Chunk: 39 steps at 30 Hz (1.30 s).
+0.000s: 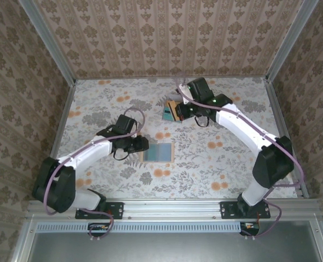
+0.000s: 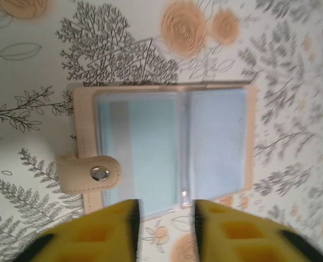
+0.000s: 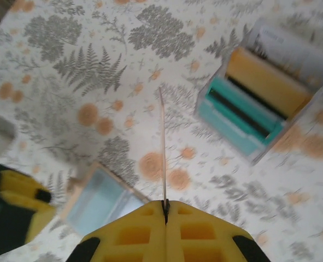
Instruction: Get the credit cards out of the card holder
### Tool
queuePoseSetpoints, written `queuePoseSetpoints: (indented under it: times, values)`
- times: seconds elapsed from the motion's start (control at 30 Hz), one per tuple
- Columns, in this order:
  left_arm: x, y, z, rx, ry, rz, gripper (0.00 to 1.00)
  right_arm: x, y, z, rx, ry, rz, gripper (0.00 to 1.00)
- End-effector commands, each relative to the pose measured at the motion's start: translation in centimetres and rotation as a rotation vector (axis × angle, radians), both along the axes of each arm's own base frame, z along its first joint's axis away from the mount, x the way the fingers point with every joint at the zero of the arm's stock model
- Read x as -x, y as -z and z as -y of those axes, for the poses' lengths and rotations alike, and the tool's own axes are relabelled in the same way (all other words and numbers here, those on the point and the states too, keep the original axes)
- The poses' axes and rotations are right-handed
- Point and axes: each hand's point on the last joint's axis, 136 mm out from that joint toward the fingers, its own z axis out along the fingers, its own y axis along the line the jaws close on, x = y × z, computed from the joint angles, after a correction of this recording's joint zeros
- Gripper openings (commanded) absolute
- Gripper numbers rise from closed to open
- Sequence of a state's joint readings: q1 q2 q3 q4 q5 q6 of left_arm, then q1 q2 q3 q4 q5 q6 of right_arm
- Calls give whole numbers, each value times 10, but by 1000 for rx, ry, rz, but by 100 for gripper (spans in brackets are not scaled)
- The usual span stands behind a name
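Right claw (image 3: pixel 165 204): pads pressed together on one thin card (image 3: pixel 162 147), seen edge-on, standing up out of the tips. It hangs over the desk (image 1: pixel 232 164) near the far middle, just beside the credit cards (image 3: pixel 259 103): teal, orange and a pale one, in a clear plastic box.

Left claw (image 2: pixel 165 214): pads apart, nothing between them, hovering at the left end of the card holder (image 2: pixel 166 147). Cannot tell whether the tips touch it.

Card holder: lying open and flat near the desk's middle, grey-blue panels up, tan border, snap tab folded out to one side. Well apart from the box. Sleeves look pale and plain; cannot tell whether a card remains inside.

Judgement: this is the drop-off step for the held card.

Risks from here:
- Grip is on a narrow strip of one edge only. The card could pivot or slide out if the arm swings fast, and land outside the box.
- Releasing from height: the card could glance off the box and fall outside it.
- Holder is not pinned. If another card has to be drawn, the sleeve may drag the whole holder along, or the open flap may fold shut.
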<state>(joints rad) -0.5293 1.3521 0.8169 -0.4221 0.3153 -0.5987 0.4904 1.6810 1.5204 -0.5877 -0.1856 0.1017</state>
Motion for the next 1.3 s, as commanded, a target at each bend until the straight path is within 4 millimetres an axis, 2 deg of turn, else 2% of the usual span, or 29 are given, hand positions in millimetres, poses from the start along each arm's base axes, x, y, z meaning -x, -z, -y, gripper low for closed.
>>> queuePoseSetpoints:
  times: [0.0, 0.13, 0.17, 0.37, 0.73, 1.0, 1.27]
  values:
    - [-1, -23, -3, 2, 9, 49, 57, -10, 19, 16, 268, -146, 58, 0]
    - [0, -36, -10, -4, -11, 83, 96, -34, 20, 13, 408, -212, 142, 0]
    - [1, -38, -12, -8, -17, 88, 100, -39, 22, 13, 442, -220, 155, 0]
    - [5, -44, -24, -26, -49, 106, 100, -66, 35, 11, 655, -290, 232, 0]
    - [6, -43, -38, -52, -83, 104, 100, -103, 65, 11, 834, -333, 275, 0]
    - [3, -40, -41, -59, -95, 92, 100, -114, 87, 5, 849, -354, 263, 0]
    - [0, -34, -41, -64, -95, 67, 100, -114, 111, 4, 855, -380, 227, 0]
